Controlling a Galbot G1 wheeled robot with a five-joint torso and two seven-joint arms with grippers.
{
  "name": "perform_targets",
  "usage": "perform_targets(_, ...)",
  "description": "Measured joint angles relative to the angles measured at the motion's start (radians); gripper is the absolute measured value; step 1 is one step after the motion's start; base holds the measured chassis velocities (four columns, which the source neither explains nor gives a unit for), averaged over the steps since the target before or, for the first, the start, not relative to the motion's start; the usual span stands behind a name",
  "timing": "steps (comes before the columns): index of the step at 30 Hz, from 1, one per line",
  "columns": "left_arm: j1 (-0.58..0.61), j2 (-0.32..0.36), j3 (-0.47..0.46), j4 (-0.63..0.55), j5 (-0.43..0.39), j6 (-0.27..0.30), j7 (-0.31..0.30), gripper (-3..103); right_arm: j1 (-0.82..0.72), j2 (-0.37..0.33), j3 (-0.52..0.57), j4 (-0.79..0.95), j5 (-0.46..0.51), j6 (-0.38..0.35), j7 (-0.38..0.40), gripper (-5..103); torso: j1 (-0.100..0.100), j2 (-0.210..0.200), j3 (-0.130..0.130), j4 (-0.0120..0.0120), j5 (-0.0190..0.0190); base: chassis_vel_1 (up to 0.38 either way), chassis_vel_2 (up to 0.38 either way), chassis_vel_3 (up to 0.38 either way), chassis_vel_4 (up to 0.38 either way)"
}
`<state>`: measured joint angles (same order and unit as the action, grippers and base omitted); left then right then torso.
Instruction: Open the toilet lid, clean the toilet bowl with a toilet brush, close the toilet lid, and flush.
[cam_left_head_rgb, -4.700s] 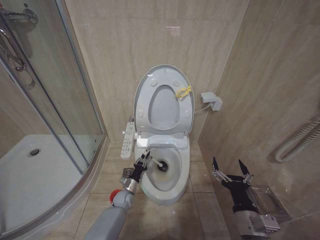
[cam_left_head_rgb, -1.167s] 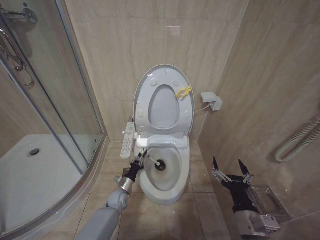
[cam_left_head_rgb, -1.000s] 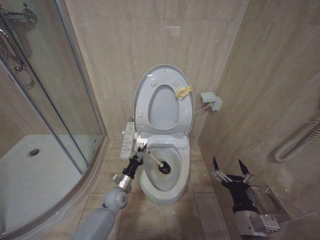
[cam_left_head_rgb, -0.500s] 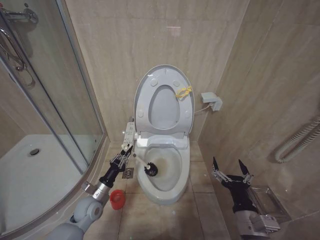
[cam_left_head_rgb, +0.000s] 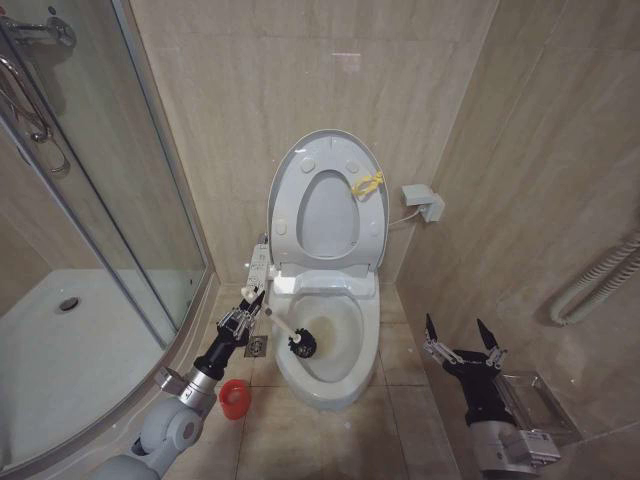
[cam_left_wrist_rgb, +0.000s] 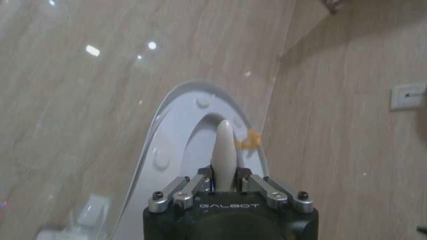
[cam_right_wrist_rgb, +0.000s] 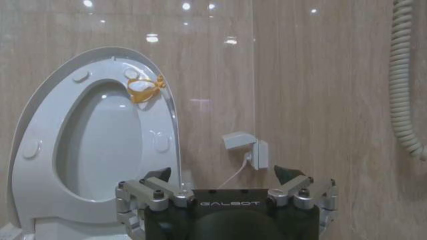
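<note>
The toilet lid (cam_left_head_rgb: 300, 165) stands raised against the back wall, a yellow tie (cam_left_head_rgb: 367, 184) at its edge; it also appears as the toilet lid (cam_left_wrist_rgb: 175, 135) and the toilet lid (cam_right_wrist_rgb: 47, 105). My left gripper (cam_left_head_rgb: 250, 312) is shut on the white handle of the toilet brush (cam_left_head_rgb: 280, 328), whose dark head (cam_left_head_rgb: 303, 345) hangs over the left rim of the toilet bowl (cam_left_head_rgb: 330, 340). The handle's end (cam_left_wrist_rgb: 225, 152) sticks out between the fingers in the left wrist view. My right gripper (cam_left_head_rgb: 460, 338) stands open to the right of the bowl, holding nothing.
A red holder cup (cam_left_head_rgb: 234, 397) stands on the floor left of the bowl. A white control panel (cam_left_head_rgb: 256, 275) sits by the toilet's left side. The glass shower enclosure (cam_left_head_rgb: 100, 200) fills the left. A socket box (cam_left_head_rgb: 424, 202) and corrugated hose (cam_left_head_rgb: 600, 280) are on the right wall.
My left arm has drawn back leftward, carrying the brush head from the middle of the bowl to its left rim. The red holder cup came into sight. The right arm stayed still.
</note>
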<state>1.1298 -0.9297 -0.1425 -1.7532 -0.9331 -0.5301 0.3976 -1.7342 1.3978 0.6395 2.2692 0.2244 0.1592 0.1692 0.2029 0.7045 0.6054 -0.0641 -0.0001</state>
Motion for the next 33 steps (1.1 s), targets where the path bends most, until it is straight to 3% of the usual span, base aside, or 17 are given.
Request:
perform_targets(3, 0.007, 0.012, -0.019, -0.038, 0.002, 0.0, -0.006, 21, 0.0, 0.0, 0.0, 0.0, 0.0, 0.0, 0.0, 100, 0.0, 0.0, 0.0, -0.0001, 0.0001, 0.0, 0.0, 0.0, 0.0)
perform_targets(11, 0.123, 0.068, -0.186, -0.151, 0.085, -0.012, 0.02, 21, 0.0, 0.0, 0.0, 0.0, 0.0, 0.0, 0.0, 100, 0.0, 0.0, 0.0, 0.0003, 0.0001, 0.0, 0.0, 0.0, 0.0)
perform_targets(15, 0.177, 0.072, -0.269, -0.208, 0.134, -0.016, -0.04, 21, 0.0, 0.0, 0.0, 0.0, 0.0, 0.0, 0.0, 100, 0.0, 0.0, 0.0, -0.0002, 0.0002, 0.0, 0.0, 0.0, 0.0)
perform_targets(16, 0.24, 0.065, -0.346, -0.267, 0.14, -0.011, -0.111, 21, 0.0, 0.0, 0.0, 0.0, 0.0, 0.0, 0.0, 100, 0.0, 0.0, 0.0, 0.0, -0.0001, 0.0, 0.0, 0.0, 0.0)
perform_targets(18, 0.335, 0.039, -0.461, -0.345, 0.137, 0.004, -0.168, 21, 0.0, 0.0, 0.0, 0.0, 0.0, 0.0, 0.0, 100, 0.0, 0.0, 0.0, -0.0002, 0.0003, 0.0, 0.0, 0.0, 0.0)
perform_targets(20, 0.375, 0.023, -0.501, -0.37, 0.142, 0.011, -0.184, 21, 0.0, 0.0, 0.0, 0.0, 0.0, 0.0, 0.0, 100, 0.0, 0.0, 0.0, -0.0002, 0.0003, 0.0, 0.0, 0.0, 0.0)
perform_targets(22, 0.493, -0.045, -0.583, -0.422, 0.183, 0.024, -0.222, 21, 0.0, 0.0, 0.0, 0.0, 0.0, 0.0, 0.0, 100, 0.0, 0.0, 0.0, 0.0007, 0.0003, 0.0, 0.0, 0.0, 0.0)
perform_targets(23, 0.493, -0.045, -0.583, -0.422, 0.183, 0.024, -0.222, 21, 0.0, 0.0, 0.0, 0.0, 0.0, 0.0, 0.0, 100, 0.0, 0.0, 0.0, 0.0007, 0.0003, 0.0, 0.0, 0.0, 0.0)
perform_targets(28, 0.62, -0.203, -0.61, -0.385, 0.3, -0.011, -0.241, 21, 0.0, 0.0, 0.0, 0.0, 0.0, 0.0, 0.0, 100, 0.0, 0.0, 0.0, 0.0001, 0.0001, 0.0, 0.0, 0.0, 0.0)
perform_targets(33, 0.628, -0.278, -0.579, -0.297, 0.383, -0.051, -0.254, 21, 0.0, 0.0, 0.0, 0.0, 0.0, 0.0, 0.0, 100, 0.0, 0.0, 0.0, 0.0, 0.0004, 0.0, 0.0, 0.0, 0.0)
